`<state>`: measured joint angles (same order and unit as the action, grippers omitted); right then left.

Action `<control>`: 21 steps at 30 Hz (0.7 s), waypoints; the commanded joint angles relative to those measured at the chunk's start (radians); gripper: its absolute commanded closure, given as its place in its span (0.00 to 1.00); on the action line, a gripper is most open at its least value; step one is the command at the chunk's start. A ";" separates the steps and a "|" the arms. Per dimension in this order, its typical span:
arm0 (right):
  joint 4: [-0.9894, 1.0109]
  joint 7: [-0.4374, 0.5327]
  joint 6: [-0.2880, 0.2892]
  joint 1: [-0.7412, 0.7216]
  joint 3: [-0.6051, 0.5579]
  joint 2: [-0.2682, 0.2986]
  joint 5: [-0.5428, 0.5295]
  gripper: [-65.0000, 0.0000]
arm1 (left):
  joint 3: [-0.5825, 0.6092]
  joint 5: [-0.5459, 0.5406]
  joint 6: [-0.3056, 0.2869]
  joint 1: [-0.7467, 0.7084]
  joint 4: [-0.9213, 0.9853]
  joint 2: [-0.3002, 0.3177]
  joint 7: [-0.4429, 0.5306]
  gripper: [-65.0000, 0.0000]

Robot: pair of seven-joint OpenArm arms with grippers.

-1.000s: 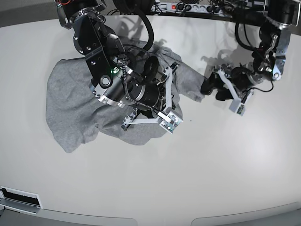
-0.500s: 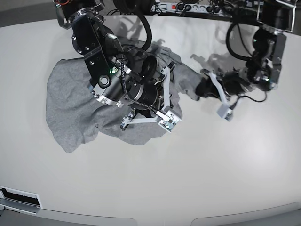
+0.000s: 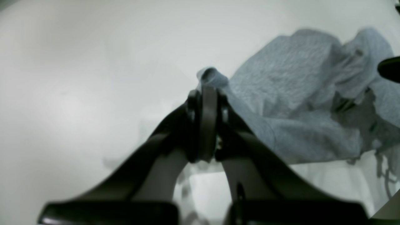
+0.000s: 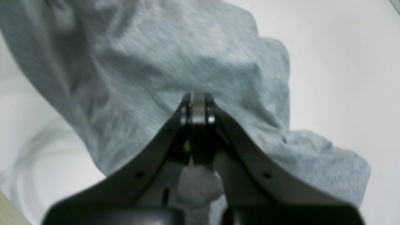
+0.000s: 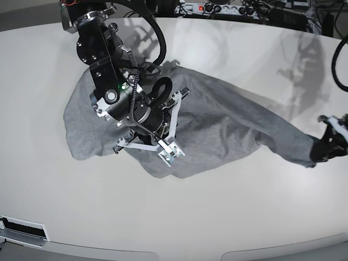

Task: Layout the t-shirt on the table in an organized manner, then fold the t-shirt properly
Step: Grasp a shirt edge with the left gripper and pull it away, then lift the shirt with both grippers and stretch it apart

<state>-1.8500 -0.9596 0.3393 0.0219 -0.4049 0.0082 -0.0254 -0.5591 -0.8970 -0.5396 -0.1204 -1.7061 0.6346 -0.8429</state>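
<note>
The heather-grey t-shirt (image 5: 217,128) lies on the white table (image 5: 234,217), pulled into a long band toward the right of the base view. My left gripper (image 5: 316,154) is at the far right, shut on the shirt's end; in the left wrist view a small fold of the t-shirt (image 3: 210,74) sticks out above the closed left gripper (image 3: 204,93). My right arm (image 5: 117,95) leans over the shirt's left part. The right gripper (image 4: 196,104) is shut above the t-shirt (image 4: 175,62), with no cloth between its fingers. No lettering shows.
A power strip (image 5: 209,7) and cables run along the table's back edge. The table's rounded front edge (image 5: 163,253) is at the bottom. My right arm's cable loop (image 5: 160,87) hangs over the shirt.
My left gripper has closed on the shirt's right end and pulled it far to the right, stretching the cloth out. The right arm shifted slightly left, still shut and empty.
</note>
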 commanded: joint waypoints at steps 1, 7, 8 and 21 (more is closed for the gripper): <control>-0.015 0.002 0.001 0.004 0.000 -0.005 -0.003 1.00 | -0.040 -0.038 -0.006 -0.005 -0.016 0.028 0.004 1.00; -0.013 -0.058 -0.058 0.051 0.000 -0.005 0.028 1.00 | -0.187 -0.089 -0.007 -0.035 -0.017 0.084 -0.030 1.00; -0.013 -0.059 -0.084 0.053 0.000 -0.005 0.054 1.00 | -0.201 -0.089 -0.007 -0.038 -0.017 0.095 -0.038 1.00; -0.013 -0.108 -0.141 0.087 0.399 -0.006 -0.089 0.60 | -0.249 -0.089 -0.006 -0.093 -0.018 0.127 -0.056 1.00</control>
<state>-1.8465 -1.0767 0.2073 0.1169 -0.0013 0.0021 -0.1246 -0.7933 -0.9653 -0.5434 -0.2241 -1.7088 0.7341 -0.9241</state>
